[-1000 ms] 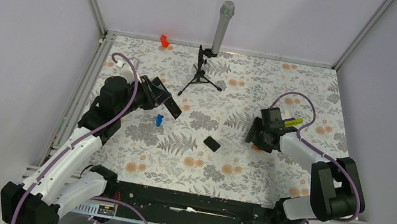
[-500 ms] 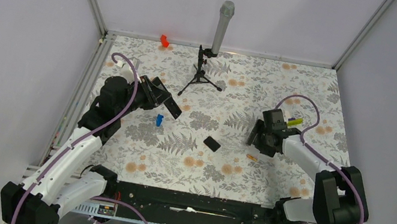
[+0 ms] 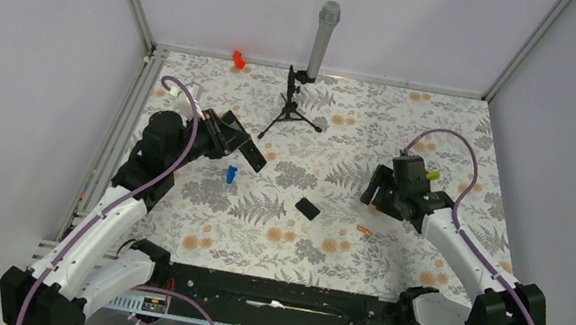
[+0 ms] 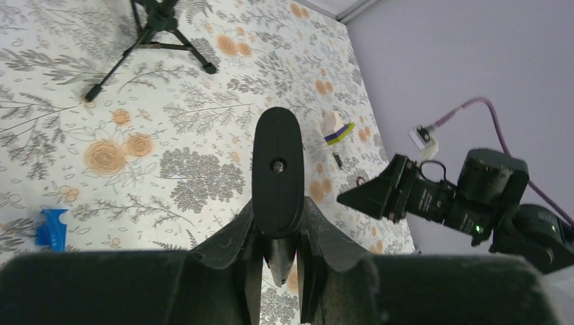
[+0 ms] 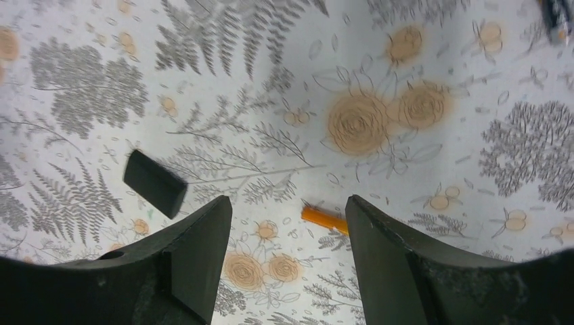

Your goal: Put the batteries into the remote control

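Observation:
My left gripper (image 3: 228, 138) is shut on the remote control (image 3: 249, 154), a slim black bar held above the table at the left. In the left wrist view the remote control (image 4: 277, 166) sticks out forward from between the fingers of the left gripper (image 4: 279, 227). One orange battery (image 3: 364, 229) lies on the floral table right of centre. My right gripper (image 3: 374, 195) hovers just behind it, open and empty. In the right wrist view the battery (image 5: 323, 218) lies between the spread fingers, close to the right one, under the right gripper (image 5: 288, 213).
A small black cover plate (image 3: 307, 209) lies near the table's middle, seen also as the cover plate (image 5: 155, 183). A blue piece (image 3: 230, 174) sits below the remote. A yellow-green stick (image 3: 432, 176) lies behind the right gripper. A microphone on a tripod (image 3: 309, 69) and a red object (image 3: 238, 58) stand at the back.
The right arm has swung its elbow to the right and the gripper has drawn back a little; the battery now lies alone on the table. The left arm is starting to move.

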